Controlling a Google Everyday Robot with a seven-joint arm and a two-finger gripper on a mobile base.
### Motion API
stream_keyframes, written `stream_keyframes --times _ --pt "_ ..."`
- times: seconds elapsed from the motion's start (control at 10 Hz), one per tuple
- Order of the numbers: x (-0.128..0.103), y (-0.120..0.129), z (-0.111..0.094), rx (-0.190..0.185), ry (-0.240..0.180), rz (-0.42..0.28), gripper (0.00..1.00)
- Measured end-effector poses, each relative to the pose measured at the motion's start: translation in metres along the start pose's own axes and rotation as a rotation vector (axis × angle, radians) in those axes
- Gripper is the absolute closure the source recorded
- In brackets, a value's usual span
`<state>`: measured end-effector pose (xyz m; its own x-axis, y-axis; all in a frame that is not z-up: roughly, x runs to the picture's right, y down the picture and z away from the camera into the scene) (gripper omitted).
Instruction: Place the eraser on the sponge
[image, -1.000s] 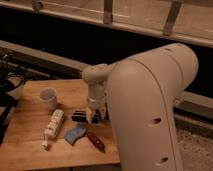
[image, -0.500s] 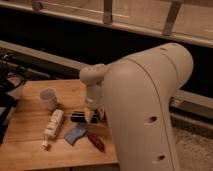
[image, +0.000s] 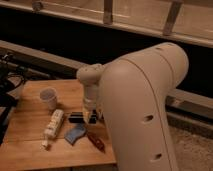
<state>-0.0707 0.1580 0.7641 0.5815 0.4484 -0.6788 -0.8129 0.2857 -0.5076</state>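
Observation:
The eraser (image: 76, 117), a small black block, is carried by my gripper just behind the sponge. The sponge (image: 75, 134) is a flat light-blue pad, a little nearer the front edge. My gripper (image: 92, 116) hangs down from the white wrist at the eraser's right end, low over the table. It holds the eraser. The big white arm housing hides the table's right part.
A white cup (image: 48, 97) stands at the table's back left. A long white ribbed bottle (image: 53, 125) lies left of the sponge. A slim reddish-brown pointed object (image: 96, 141) lies right of the sponge. Dark equipment sits off the table's left edge.

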Motion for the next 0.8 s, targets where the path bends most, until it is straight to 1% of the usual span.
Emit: stream_keyframes --times 0.1,0.2,0.4,0.7,0.8 --pt "-0.002 0.003 0.000 0.000 0.000 -0.005 0.93" --pt "0.000 0.002 0.000 -0.007 -0.009 -0.013 0.93" --pt "0.003 0.007 -0.003 -0.028 -0.046 -0.077 0.93" --pt "0.007 0.019 -0.006 -0.042 -0.068 -0.148 0.93" --pt "0.008 0.024 -0.005 -0.045 -0.068 -0.189 0.93"
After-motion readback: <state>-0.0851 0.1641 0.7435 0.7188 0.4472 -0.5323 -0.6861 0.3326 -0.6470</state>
